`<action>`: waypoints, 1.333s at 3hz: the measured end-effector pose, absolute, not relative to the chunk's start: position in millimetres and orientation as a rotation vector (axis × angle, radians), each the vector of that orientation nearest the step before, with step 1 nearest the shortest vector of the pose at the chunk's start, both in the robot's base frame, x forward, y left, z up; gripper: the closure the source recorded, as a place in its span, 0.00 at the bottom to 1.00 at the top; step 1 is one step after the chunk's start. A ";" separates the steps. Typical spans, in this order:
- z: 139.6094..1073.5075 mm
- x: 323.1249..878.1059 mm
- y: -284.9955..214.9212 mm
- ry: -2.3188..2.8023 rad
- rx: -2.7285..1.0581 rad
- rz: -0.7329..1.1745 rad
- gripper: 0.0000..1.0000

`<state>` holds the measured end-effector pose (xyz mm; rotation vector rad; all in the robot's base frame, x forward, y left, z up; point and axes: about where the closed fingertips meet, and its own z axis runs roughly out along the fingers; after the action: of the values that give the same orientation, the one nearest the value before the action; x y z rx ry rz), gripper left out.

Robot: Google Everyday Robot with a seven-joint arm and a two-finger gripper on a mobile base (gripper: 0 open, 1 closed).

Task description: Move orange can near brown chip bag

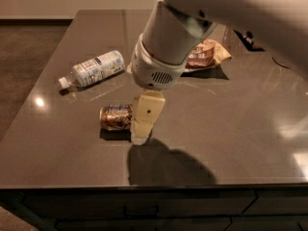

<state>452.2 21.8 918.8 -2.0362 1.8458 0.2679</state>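
The orange can (pixel 114 117) lies on its side on the dark grey table (pixel 231 129), left of centre. My gripper (pixel 140 137) hangs down from the big white arm right at the can's right end, covering that end, well above the table top. The brown chip bag (pixel 206 55) lies further back and to the right, partly hidden behind the arm. The can and the bag are well apart.
A clear plastic bottle with a white label (pixel 94 67) lies on its side at the back left of the can. A dark object (pixel 245 35) stands at the back right. The table's front edge runs just below the gripper's shadow.
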 end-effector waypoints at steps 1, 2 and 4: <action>897.7 455.6 44.4 1.852 -2.056 0.280 0.00; 877.9 463.2 49.1 1.887 -2.060 0.279 0.00; 859.9 473.3 34.8 1.954 -2.055 0.256 0.32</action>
<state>473.3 34.8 859.9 -2.0551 1.9540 0.2556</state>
